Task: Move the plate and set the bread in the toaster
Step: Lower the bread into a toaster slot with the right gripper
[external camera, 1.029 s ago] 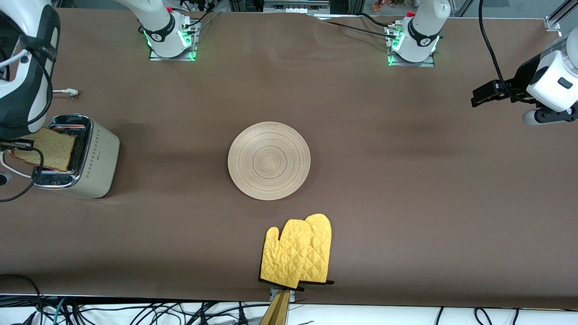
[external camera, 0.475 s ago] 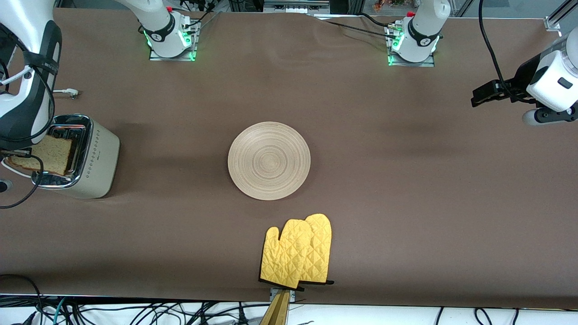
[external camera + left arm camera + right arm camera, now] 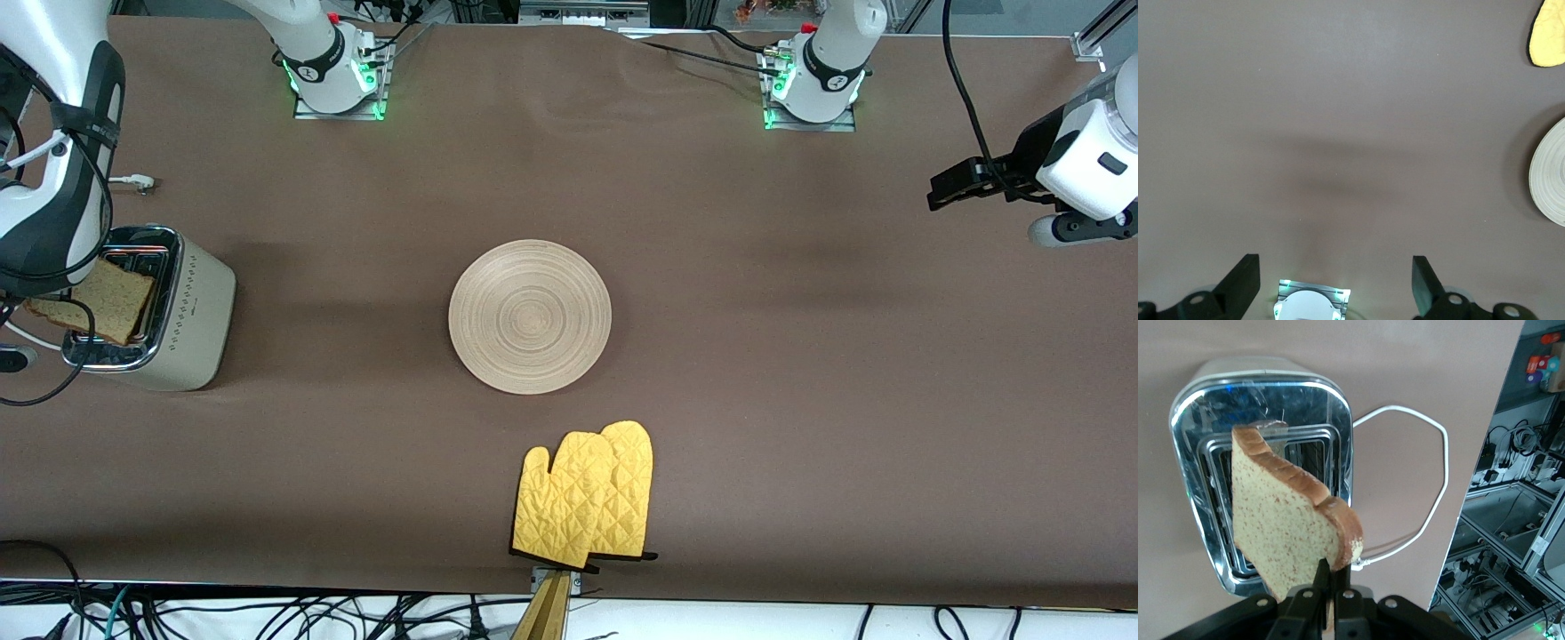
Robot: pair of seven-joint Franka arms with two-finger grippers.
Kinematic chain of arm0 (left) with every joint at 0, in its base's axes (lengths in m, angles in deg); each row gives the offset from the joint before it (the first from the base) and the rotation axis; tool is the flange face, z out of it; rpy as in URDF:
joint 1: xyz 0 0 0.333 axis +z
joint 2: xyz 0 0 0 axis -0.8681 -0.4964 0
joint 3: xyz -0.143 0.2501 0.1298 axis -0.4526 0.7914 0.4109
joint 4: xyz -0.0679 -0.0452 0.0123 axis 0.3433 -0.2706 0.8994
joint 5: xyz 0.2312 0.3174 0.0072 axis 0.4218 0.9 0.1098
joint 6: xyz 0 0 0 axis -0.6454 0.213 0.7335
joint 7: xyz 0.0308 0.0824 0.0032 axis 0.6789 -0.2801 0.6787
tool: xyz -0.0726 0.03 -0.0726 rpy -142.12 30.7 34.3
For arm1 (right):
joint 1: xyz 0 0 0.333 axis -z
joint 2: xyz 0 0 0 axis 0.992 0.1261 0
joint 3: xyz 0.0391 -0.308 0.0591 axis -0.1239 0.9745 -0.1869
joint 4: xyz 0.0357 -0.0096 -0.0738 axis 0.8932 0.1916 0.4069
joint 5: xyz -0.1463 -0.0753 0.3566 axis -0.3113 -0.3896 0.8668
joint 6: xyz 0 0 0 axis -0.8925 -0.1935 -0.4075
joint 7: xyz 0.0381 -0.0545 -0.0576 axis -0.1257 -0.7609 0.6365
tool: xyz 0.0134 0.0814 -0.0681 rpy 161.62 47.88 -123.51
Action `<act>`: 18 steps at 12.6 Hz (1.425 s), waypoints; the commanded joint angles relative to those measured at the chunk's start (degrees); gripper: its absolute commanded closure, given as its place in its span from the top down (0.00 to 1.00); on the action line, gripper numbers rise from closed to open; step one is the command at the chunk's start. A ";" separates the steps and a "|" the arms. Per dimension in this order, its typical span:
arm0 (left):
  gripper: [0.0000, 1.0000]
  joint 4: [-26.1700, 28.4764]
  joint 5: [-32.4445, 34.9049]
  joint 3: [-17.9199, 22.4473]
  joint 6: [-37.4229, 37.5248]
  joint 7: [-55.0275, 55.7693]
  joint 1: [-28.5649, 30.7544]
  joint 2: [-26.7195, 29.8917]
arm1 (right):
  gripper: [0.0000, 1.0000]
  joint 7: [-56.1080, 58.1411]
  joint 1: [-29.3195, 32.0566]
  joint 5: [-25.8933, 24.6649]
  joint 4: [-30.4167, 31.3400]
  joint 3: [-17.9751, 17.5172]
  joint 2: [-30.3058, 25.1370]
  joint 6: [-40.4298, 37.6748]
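The cream toaster (image 3: pixel 191 324) stands at the right arm's end of the table, its chrome top (image 3: pixel 1198 407) facing up. My right gripper (image 3: pixel 1333 577) is shut on one corner of the speckled bread (image 3: pixel 1281 527). The slice (image 3: pixel 98 298) hangs tilted just above the toaster's slots. I cannot tell whether it touches them. The round wooden plate (image 3: pixel 530 316) lies bare at the table's middle, its rim (image 3: pixel 1551 177) also in the left wrist view. My left gripper (image 3: pixel 933 191) waits open and holding nothing above the left arm's end of the table, its jaws (image 3: pixel 1335 265) wide apart.
A yellow oven mitt (image 3: pixel 587 498) lies near the table's front edge, nearer the camera than the plate; its tip (image 3: pixel 1548 37) shows in the left wrist view. The toaster's white cord (image 3: pixel 1431 487) loops beside it, and its plug (image 3: pixel 133 182) lies toward the right arm's base.
My right gripper has shifted the bread slightly over the toaster's top, first lower, then a little toward the plate. The left arm, plate and mitt have not moved.
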 commanded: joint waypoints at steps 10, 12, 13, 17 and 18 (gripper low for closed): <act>1.00 -0.60 -1.45 0.06 0.85 -0.20 0.30 -0.10 | 0.00 8.18 1.07 0.00 1.03 0.39 -0.27 -5.26; 1.00 -0.60 -1.45 0.06 0.85 -0.20 0.30 -0.10 | 0.00 11.17 2.12 0.26 0.94 0.31 -0.27 -5.00; 1.00 -0.60 -1.45 0.06 0.85 -0.20 0.30 -0.19 | 0.00 11.96 2.56 0.35 0.94 0.31 -0.18 -4.73; 1.00 -0.60 -1.45 0.06 0.85 -0.20 0.30 -0.19 | 0.00 13.99 2.83 0.70 0.68 0.31 0.08 -4.47; 1.00 -0.60 -1.45 0.06 0.85 -0.20 0.30 -0.19 | 0.00 13.99 2.75 0.71 0.68 0.22 0.09 -4.38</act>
